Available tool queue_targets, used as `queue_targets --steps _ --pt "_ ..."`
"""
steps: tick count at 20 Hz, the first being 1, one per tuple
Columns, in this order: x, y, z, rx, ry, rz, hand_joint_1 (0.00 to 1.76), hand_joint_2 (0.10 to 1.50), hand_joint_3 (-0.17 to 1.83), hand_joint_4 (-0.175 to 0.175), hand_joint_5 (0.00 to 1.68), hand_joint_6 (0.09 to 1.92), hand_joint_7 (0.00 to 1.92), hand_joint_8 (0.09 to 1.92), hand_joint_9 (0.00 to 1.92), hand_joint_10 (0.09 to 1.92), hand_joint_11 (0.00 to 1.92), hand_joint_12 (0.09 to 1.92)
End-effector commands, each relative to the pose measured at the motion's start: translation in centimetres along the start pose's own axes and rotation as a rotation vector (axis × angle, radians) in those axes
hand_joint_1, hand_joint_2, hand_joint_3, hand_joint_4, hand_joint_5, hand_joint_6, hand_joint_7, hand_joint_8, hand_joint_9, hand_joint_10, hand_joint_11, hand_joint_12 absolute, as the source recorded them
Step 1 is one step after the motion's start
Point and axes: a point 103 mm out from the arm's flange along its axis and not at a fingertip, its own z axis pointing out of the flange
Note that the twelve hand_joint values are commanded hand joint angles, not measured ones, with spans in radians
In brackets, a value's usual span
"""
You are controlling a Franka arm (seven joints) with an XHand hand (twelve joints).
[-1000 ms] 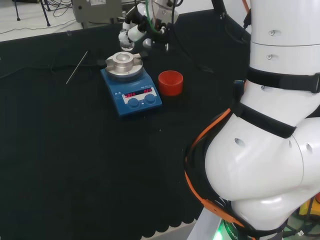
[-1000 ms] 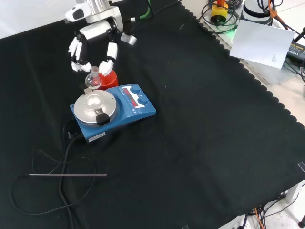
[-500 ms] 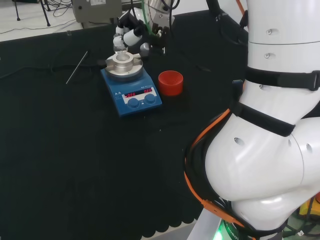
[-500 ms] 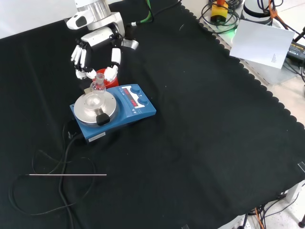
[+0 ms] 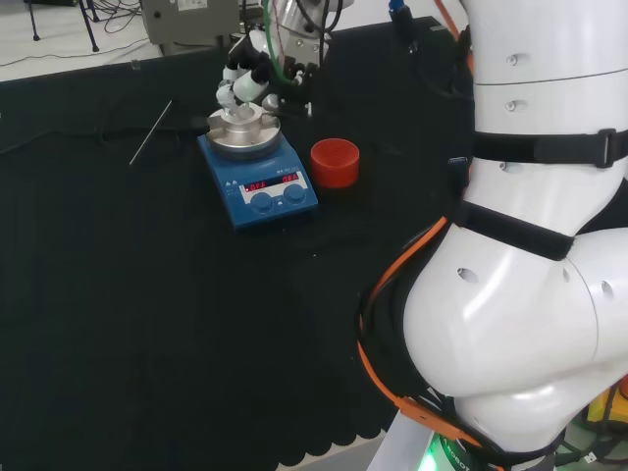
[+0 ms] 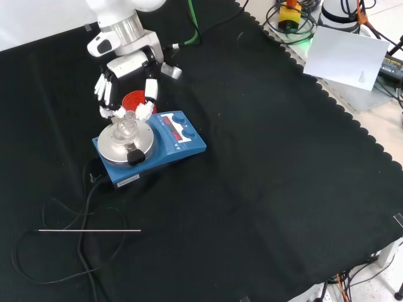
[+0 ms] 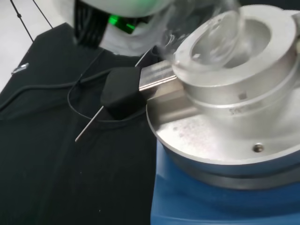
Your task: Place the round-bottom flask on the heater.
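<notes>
We held the round-bottom flask (image 6: 128,124) by its neck, our hand (image 6: 129,88) pinching it with curled fingers, its bulb at the metal well of the heater (image 6: 149,146). We judged this the seating step; next called for settling it, then releasing.

Red ring (image 6: 134,100) crowds heater (image 6: 182,138); right cloth (image 6: 283,163) open.
</notes>
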Motion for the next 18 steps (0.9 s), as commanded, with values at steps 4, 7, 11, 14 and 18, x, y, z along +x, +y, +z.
queue_targets --steps 4,7,11,14,18 --pt "-2.0 0.3 0.4 0.057 0.076 -0.105 1.08 0.65 0.86 0.153 1.08 1.11 0.73 0.60 0.88 0.50 0.60 1.20" --pt "-3.5 0.2 0.0 0.063 0.010 -0.082 1.08 0.65 0.86 0.153 1.08 1.11 0.73 0.60 0.88 0.50 0.60 1.20" --pt "-3.4 0.7 -0.9 0.028 0.041 0.045 1.08 0.65 0.86 0.154 1.08 1.11 0.73 0.60 0.88 0.50 0.60 1.20" --pt "-1.8 0.7 0.3 0.018 0.048 -0.046 1.08 0.65 0.86 0.154 1.08 1.11 0.73 0.60 0.88 0.50 0.60 1.20" --pt "-3.4 0.3 -0.2 0.009 0.084 -0.063 1.08 0.65 0.87 0.155 1.08 1.11 0.73 0.60 0.88 0.50 0.60 1.20"
